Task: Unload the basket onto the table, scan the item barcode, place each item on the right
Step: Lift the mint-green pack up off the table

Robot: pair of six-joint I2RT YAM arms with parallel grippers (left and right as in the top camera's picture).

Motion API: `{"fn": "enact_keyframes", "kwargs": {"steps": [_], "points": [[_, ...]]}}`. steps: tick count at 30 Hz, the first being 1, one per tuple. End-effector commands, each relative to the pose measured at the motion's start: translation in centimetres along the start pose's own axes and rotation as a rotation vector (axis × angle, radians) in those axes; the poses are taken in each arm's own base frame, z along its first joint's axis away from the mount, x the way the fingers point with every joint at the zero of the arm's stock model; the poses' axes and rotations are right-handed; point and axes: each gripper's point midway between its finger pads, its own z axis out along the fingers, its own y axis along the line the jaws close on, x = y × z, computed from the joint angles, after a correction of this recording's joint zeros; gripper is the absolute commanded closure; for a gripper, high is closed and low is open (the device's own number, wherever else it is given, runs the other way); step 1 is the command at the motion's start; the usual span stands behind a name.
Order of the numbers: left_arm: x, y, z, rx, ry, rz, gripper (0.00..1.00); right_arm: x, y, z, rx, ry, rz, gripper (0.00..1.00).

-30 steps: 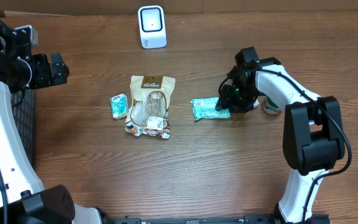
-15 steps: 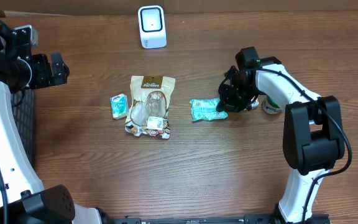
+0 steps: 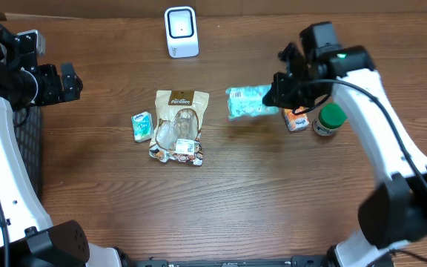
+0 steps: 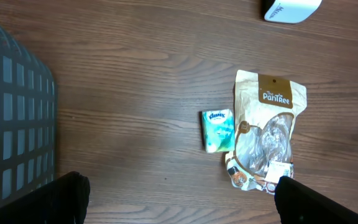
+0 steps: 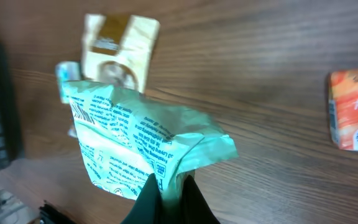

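**Packet is up in the right jaws, scanner off toward the far edge**

The right jaws are clamped tight on one end of the crinkly teal plastic packet [image 3: 249,102], and it hangs clear of the wooden counter [image 3: 273,208], its shadow showing on the boards below. The packet's long axis runs across the counter, reaching from the jaws out toward the left edge. In the right wrist view the printed face is turned up at the camera; I can't pick out a barcode on it from here.

Now the relation that matters: the white box-shaped scanner [image 3: 181,32] stands at the far edge, near its middle, so it lies beyond the packet's free end and further left. I'd judge the right arm [image 3: 362,81] much the nearer, and it has the goods already.

The left jaws stand wide apart, holding nothing, up by the left edge and well away.

On the counter lie the brown window pouch [image 3: 180,119] and small tissue pack [image 3: 141,126] in the middle, with the orange carton [image 3: 296,119] and green-lidded jar [image 3: 330,119] close under the right arm.

Next call, by my reading: carry the packet toward the scanner's window and turn whichever face bears the code to it.
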Motion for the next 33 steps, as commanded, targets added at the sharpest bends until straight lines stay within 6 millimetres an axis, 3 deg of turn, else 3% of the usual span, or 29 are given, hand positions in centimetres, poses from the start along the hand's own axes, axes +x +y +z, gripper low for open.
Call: {"fn": "enact_keyframes", "kwargs": {"steps": [1, 33], "points": [[-0.23, -0.32, -0.03, 0.007, -0.005, 0.023, 0.0, -0.16, 1.32, -1.8, -0.022, -0.043, -0.037, 0.96], [-0.23, -0.32, -0.03, 0.007, -0.005, 0.023, 0.01, 0.08, 0.75, -1.97, 0.014, -0.04, -0.031, 0.96]]}}
